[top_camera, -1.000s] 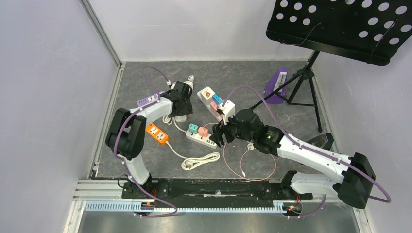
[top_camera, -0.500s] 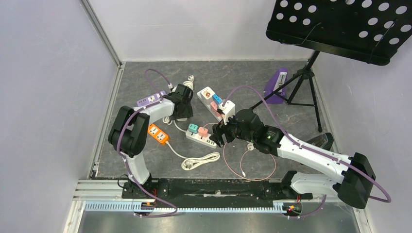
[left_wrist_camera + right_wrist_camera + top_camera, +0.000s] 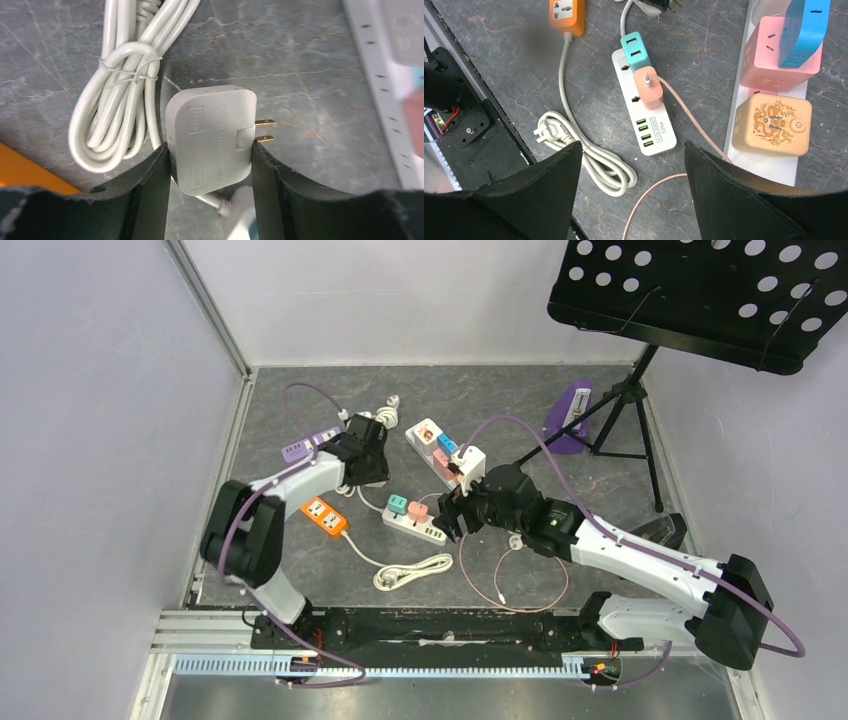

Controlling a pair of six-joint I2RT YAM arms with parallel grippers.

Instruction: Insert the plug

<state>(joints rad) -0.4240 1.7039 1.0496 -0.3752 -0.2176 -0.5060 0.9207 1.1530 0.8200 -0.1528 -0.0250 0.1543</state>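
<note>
Your left tool grips the plug, now shifted toward 9 o'clock; your right tool stays spread, unmoved.

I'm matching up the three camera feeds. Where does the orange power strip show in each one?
Top external: orange power strip, left of centre, just below the left tool.
Left wrist: only its orange corner, bottom left edge.
Right wrist: top left, cord trailing down.
Shared landmark: that tool, gripping the flat plug.
</note>
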